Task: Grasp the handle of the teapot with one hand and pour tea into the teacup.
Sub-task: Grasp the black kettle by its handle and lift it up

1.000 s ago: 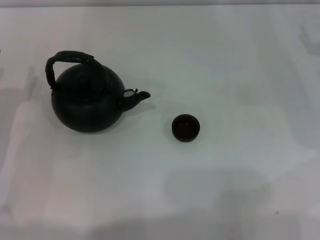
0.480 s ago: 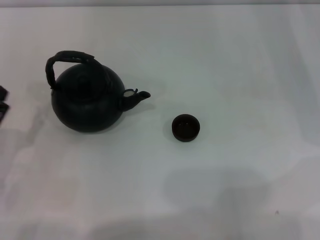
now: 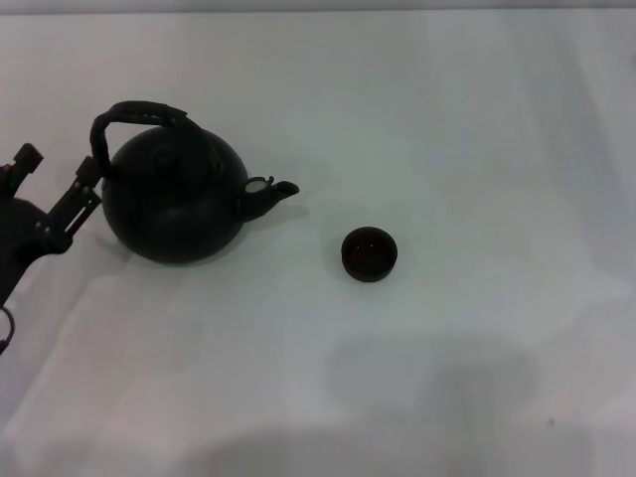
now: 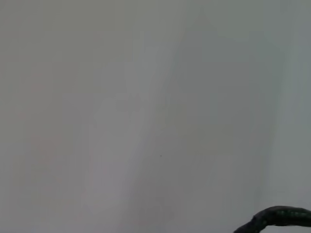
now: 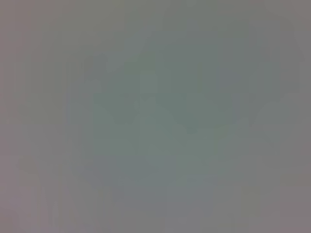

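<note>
The matte black teapot (image 3: pixel 174 204) stands upright on the white table at the left of the head view, its spout pointing right. Its rough arched handle (image 3: pixel 139 111) loops over the lid. The tiny dark teacup (image 3: pixel 370 253) stands to the right of the spout, apart from the pot. My left gripper (image 3: pixel 58 164) is at the left edge, open and empty, its nearer fingertip (image 3: pixel 87 171) close to the handle's left foot. A bit of the handle (image 4: pixel 279 216) shows in the left wrist view. My right gripper is out of view.
The white table (image 3: pixel 447 119) stretches all around the pot and cup, with its far edge along the top of the head view. The right wrist view shows only a plain grey surface.
My left gripper has come in from the left edge of the head view and now sits right next to the teapot. The teapot and the teacup have not moved.
</note>
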